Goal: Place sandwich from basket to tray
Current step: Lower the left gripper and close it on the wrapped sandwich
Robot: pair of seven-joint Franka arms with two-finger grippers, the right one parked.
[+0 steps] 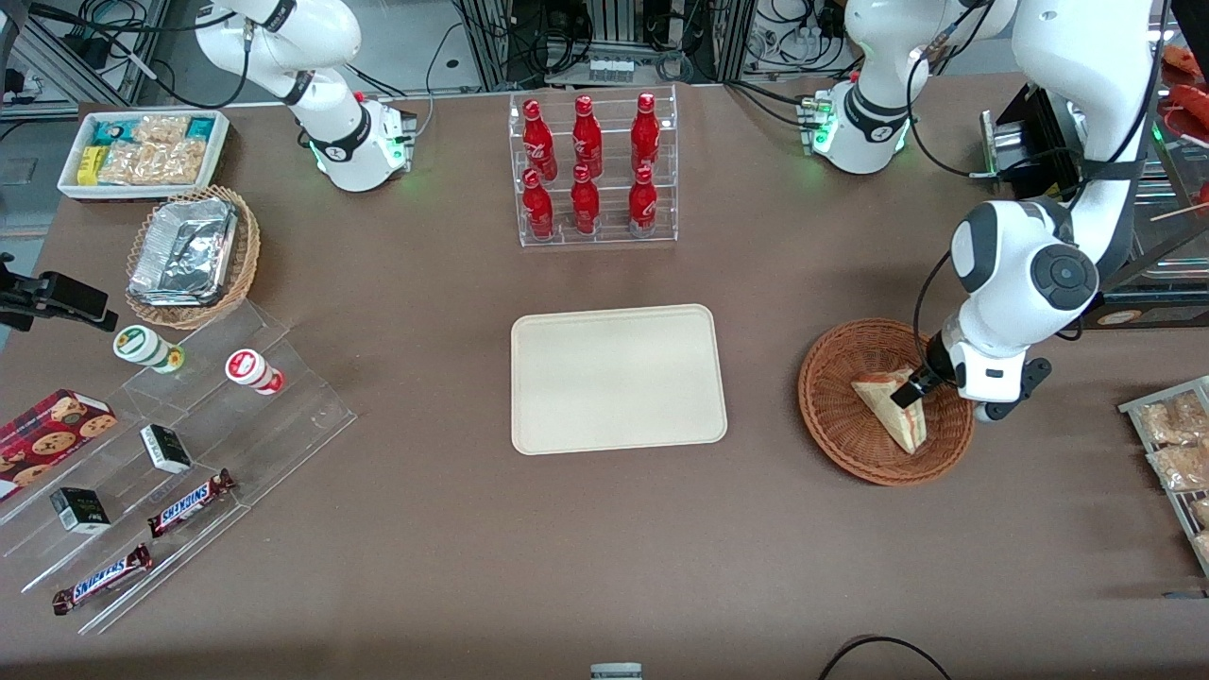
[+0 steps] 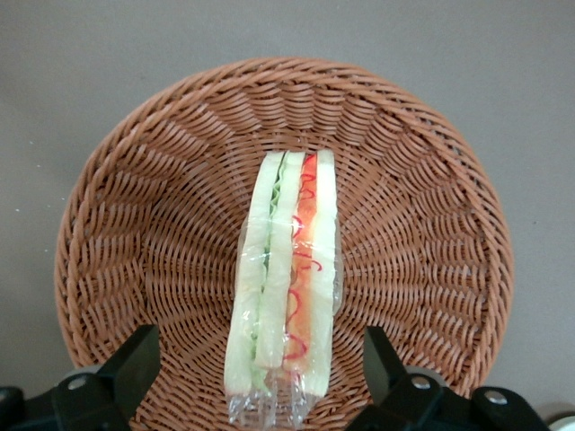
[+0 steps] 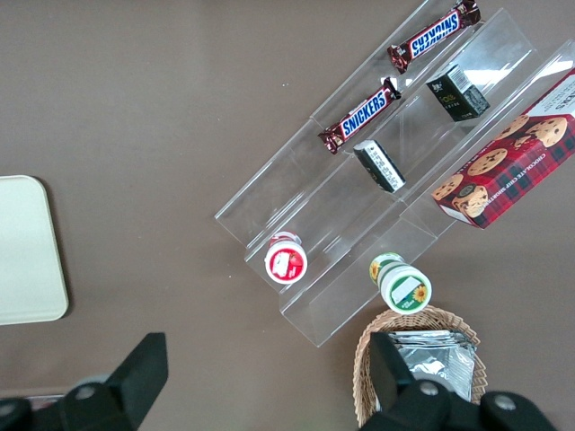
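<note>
The sandwich (image 1: 893, 411), a clear-wrapped white-bread wedge with red and green filling, lies in the reddish-brown wicker basket (image 1: 836, 444) toward the working arm's end of the table. My gripper (image 1: 911, 392) is well above the basket, open, with the sandwich still below the fingers. The left wrist view shows the sandwich (image 2: 287, 269) edge-on below the black fingers (image 2: 135, 359), with the basket (image 2: 153, 224) under it. The cream tray (image 1: 619, 378) lies flat at the table's middle and holds nothing.
A clear rack of red bottles (image 1: 593, 170) stands farther from the front camera than the tray. Snack packets (image 1: 1176, 444) lie at the working arm's table edge. A stepped acrylic shelf (image 1: 189, 444), a foil-lined tan basket (image 1: 194, 255) and a white bin (image 1: 142, 151) sit toward the parked arm's end.
</note>
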